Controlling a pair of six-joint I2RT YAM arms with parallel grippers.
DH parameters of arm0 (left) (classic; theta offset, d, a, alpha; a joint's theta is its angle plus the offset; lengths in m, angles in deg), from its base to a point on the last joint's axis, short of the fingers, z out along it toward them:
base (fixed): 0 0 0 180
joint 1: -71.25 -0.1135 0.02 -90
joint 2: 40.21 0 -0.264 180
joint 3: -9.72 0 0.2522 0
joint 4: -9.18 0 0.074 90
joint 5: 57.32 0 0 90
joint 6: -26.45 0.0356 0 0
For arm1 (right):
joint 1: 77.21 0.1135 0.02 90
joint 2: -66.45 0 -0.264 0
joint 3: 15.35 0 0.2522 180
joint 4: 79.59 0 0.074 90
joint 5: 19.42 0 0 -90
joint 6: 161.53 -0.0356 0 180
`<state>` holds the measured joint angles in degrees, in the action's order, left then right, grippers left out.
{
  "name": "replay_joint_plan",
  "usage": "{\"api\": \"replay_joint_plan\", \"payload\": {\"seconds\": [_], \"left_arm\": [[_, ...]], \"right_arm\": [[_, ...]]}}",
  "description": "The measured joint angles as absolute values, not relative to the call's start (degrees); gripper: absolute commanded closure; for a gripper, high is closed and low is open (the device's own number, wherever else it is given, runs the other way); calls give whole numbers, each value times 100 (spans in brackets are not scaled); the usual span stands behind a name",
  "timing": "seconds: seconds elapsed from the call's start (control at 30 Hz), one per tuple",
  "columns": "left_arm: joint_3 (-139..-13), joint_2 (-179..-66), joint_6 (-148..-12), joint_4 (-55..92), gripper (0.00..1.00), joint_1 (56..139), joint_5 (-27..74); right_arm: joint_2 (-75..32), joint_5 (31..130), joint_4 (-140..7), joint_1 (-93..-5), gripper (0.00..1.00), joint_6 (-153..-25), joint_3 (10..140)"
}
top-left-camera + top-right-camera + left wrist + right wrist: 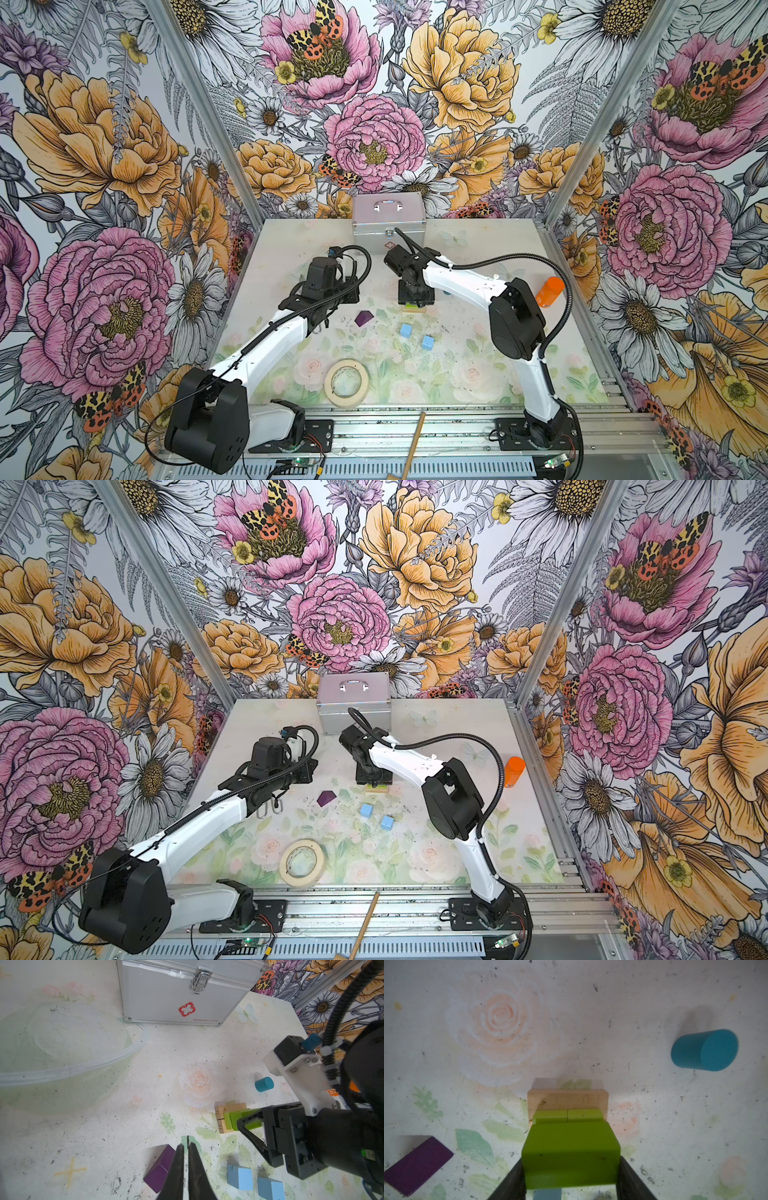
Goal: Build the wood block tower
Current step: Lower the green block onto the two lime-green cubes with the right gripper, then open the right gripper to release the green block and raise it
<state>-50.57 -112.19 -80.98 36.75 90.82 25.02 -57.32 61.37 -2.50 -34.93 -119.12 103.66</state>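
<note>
The right hand (pixel 571 1160) pinches a lime-green block (pixel 571 1147) by two opposite sides, its fingers (pixel 512 1184) tight against the wood. In both top views this hand points straight down just right of the frame's centre, over the stack on the counter (pixel 282 241). The stack is two tan bars (pixel 566 1098) laid side by side, with a lower green pair (pixel 566 1115) of smaller blocks on them. The pinched block sits directly over that pair; whether it touches them cannot be told.

The left hand (pixel 185 1145) is pressed together and holds nothing. In both top views it is left of centre, just beside the purple roof block (pixel 364 318), which lies left of the stack. Two light-blue cubes (pixel 405 330) lie lower in the frame than the stack, apart from both hands. The teal cylinder (pixel 704 1050) stands upright near the stack, not touching it.
</note>
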Motion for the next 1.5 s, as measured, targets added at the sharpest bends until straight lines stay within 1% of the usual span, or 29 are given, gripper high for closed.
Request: {"api": "replay_joint_plan", "payload": {"seconds": [1.5], "left_arm": [[-5041,-11219,-8098,3670,91,9082,2502]], "right_arm": [[-5800,6209,-252,-3556,99,-11836,10471]]}}
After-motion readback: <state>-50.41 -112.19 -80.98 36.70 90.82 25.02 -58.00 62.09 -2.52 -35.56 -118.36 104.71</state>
